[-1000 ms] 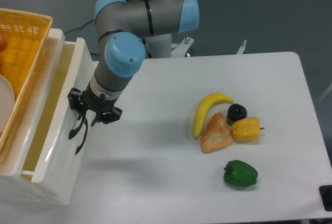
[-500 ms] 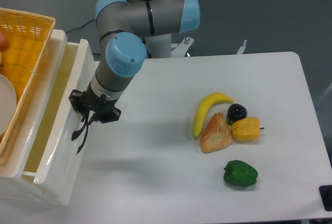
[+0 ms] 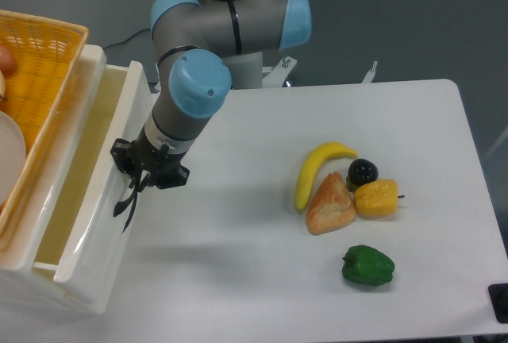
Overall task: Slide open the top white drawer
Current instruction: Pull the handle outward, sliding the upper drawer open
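The top white drawer (image 3: 95,224) has slid further out along the surface's left edge, gripper (image 3: 136,183) fingers clamped on its black handle (image 3: 125,204); only partly open already.

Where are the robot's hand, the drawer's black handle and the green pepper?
hand (image 3: 136,186), fixed camera view, between its fingertips at the handle.
black handle (image 3: 127,210), fixed camera view, its lower curved end.
green pepper (image 3: 367,266), fixed camera view, middle of its body.

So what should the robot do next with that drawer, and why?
Probably keep pulling a little more to the right. The gripper is at the black handle of the top white drawer, which is already partly out and shows its empty inside. The table beside it is bare, so nothing blocks it.
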You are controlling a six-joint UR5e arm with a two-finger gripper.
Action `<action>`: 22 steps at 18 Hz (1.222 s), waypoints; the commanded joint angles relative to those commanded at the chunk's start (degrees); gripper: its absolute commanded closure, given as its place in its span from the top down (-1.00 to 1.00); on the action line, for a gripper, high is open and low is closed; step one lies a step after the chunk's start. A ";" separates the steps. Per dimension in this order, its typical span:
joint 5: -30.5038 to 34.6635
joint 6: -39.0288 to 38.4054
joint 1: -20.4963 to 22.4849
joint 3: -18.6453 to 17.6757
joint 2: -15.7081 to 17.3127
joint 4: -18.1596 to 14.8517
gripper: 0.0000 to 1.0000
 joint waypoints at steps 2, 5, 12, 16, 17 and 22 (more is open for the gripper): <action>0.00 0.00 0.44 0.00 0.09 0.00 -0.57; 0.00 0.09 0.70 0.00 0.09 0.09 -0.57; 0.00 0.88 2.20 0.09 0.00 0.09 -0.57; -0.09 1.23 3.78 0.09 -0.09 0.00 -0.57; -0.17 1.49 4.30 0.09 -0.09 0.00 -0.57; -0.44 2.46 6.15 0.26 -0.09 -0.26 -0.57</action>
